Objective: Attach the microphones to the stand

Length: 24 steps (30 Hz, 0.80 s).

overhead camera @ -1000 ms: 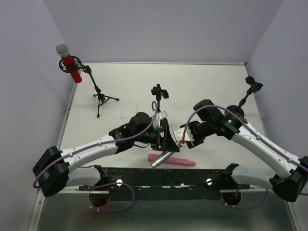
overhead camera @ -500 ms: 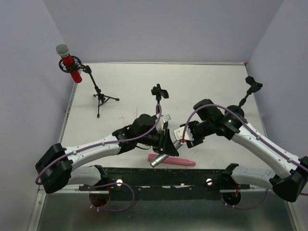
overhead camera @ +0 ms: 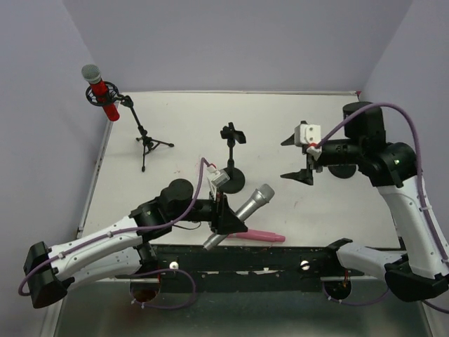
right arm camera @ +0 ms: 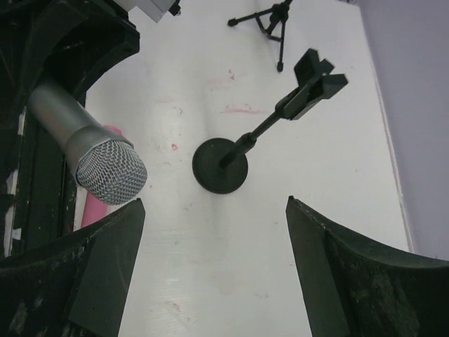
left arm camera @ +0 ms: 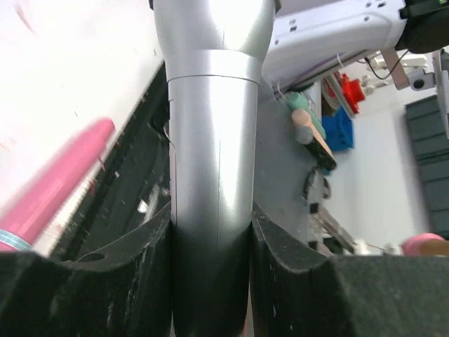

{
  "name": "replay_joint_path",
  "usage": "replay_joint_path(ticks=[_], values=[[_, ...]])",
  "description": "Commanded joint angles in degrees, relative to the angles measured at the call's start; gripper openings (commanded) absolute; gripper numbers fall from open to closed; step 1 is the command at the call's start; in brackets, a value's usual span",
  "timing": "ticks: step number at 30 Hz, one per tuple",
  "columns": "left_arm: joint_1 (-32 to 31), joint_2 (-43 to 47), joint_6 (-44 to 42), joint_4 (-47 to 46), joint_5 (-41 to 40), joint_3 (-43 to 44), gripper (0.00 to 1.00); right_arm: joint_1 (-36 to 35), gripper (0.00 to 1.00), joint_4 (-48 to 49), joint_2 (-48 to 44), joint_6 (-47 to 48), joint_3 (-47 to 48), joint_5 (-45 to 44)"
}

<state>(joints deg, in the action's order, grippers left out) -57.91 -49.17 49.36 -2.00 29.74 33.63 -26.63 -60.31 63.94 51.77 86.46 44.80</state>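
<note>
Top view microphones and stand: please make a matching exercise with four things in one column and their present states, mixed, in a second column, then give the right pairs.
Column one
1. glittery red stick microphone with silver mesh head
2. all-silver-grey stick microphone
3. all-pink stick microphone
4. black round-base stand with clip

Column two
A. lies on the white table, near edge
B. clip empty
C. clipped into the black tripod stand, far left
D. gripped by the left hand

Pairs: 1-C, 2-D, 3-A, 4-B.
</note>
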Motion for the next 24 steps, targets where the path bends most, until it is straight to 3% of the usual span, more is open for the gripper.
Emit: replay_joint_path(ticks=[1, 8, 11, 14, 17, 24], values=[[-0.4, 5.0, -14.1, 4.2, -8.7, 5.5, 0.0, 6.1, 0.89, -5.2, -0.3, -7.6, 7.3, 14.3], [-0.3, 0.3, -21.5, 2.4, -28.4, 20.4, 0.0, 7.0, 0.89, -0.1, 2.0, -22.2, 15.2, 15.5], [0.0, -3.8, -22.9, -5.3, -34.7, 25.8, 0.0, 7.0, 0.88, 5.7, 2.7, -32.0, 14.0, 16.0], [0.0, -10.2, -23.7, -6.7, -41.1, 33.2, 0.0, 7.3, 0.88, 13.4, 2.6, -39.0, 7.9, 20.4], [0.0, -15.9, -22.9, -11.4, -44.8, 37.6, 0.0, 7.5, 0.88, 23.6, 2.8, -48.6, 1.2, 23.7], [-0.4, -25.3, -20.7, -20.6, -44.9, 44.3, 0.0, 7.5, 0.88, 35.5, 7.4, -65.9, 0.7, 26.3]])
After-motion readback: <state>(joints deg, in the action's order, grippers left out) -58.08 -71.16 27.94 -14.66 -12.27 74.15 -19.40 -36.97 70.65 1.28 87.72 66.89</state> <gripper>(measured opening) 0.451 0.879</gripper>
